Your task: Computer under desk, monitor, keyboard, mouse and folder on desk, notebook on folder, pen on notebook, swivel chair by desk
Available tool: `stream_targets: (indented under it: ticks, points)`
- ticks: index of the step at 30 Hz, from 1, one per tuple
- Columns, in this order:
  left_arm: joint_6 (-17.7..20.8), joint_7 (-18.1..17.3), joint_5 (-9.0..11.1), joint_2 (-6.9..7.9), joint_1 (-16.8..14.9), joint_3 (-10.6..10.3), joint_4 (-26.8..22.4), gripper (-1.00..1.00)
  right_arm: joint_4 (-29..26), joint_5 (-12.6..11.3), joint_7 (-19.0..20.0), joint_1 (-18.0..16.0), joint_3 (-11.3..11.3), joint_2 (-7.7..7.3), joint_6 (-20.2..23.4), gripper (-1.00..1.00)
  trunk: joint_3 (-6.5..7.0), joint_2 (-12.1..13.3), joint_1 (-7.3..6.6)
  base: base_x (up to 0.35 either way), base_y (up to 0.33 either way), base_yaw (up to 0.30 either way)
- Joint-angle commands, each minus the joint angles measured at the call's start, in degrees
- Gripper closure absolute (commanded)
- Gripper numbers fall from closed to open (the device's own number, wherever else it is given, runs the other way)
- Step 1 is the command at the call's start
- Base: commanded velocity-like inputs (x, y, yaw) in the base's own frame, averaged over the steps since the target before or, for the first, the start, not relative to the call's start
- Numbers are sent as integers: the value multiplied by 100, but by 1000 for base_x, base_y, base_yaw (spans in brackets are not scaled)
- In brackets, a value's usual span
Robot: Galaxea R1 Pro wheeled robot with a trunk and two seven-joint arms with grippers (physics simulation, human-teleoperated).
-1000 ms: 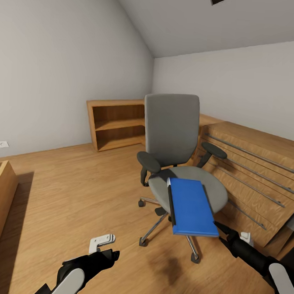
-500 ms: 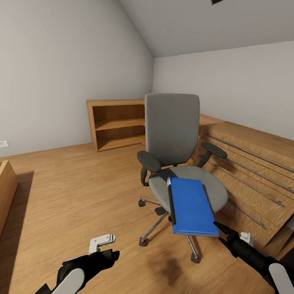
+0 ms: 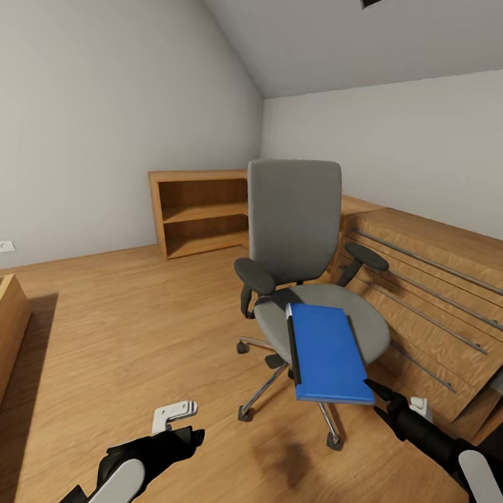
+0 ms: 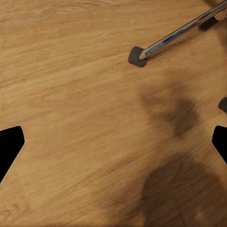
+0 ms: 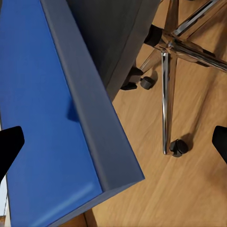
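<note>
A: Bookcase (image 3: 198, 212) on the far wall, two open shelves, both bare. Long-handled wooden chest (image 3: 436, 294) to the right, drawers closed.

B: And the swivel chair (image 3: 297, 240): grey, tall back, black armrests, chrome legs. A flat blue folder (image 3: 327, 353) lies on its seat, front edge overhanging, a thin black pen (image 3: 291, 343) along its left edge.

A: Right gripper (image 3: 380, 392) sits just beside the folder's near corner, fingers spread, grasping nothing.

B: Left gripper (image 3: 176, 419) hangs low over the floor (image 3: 126, 325), fingers wide apart, nothing held.
</note>
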Motion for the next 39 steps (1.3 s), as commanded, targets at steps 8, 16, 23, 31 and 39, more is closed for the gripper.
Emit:
stream_targets:
  ticks: [8, 16, 23, 31, 39]
  points:
    - [3, 49, 40, 4, -6, -10, -7, -100, -1, 2, 17, -5, -4, 8, 32, -100, -5, -2, -1, 0, 0, 0]
    - [3, 47, 47, 4, -6, -10, -7, -100, -1, 2, 18, -5, 34, 18, 31, -100, -5, -2, -1, 0, 0, 0]
    - [3, 42, 48, 3, -6, -10, 2, -100, -1, 2, 13, -5, 133, 21, 24, -100, -5, -2, -1, 0, 0, 0]
    - [3, 40, 42, 4, -6, -10, 9, -100, 0, 2, 12, -5, 155, 21, 19, -100, -5, -2, -1, 0, 0, 0]
    - [3, 40, 40, 4, -6, -10, 10, -100, 2, 2, 12, -5, 180, 21, 18, -100, -5, -2, -1, 0, 0, 0]
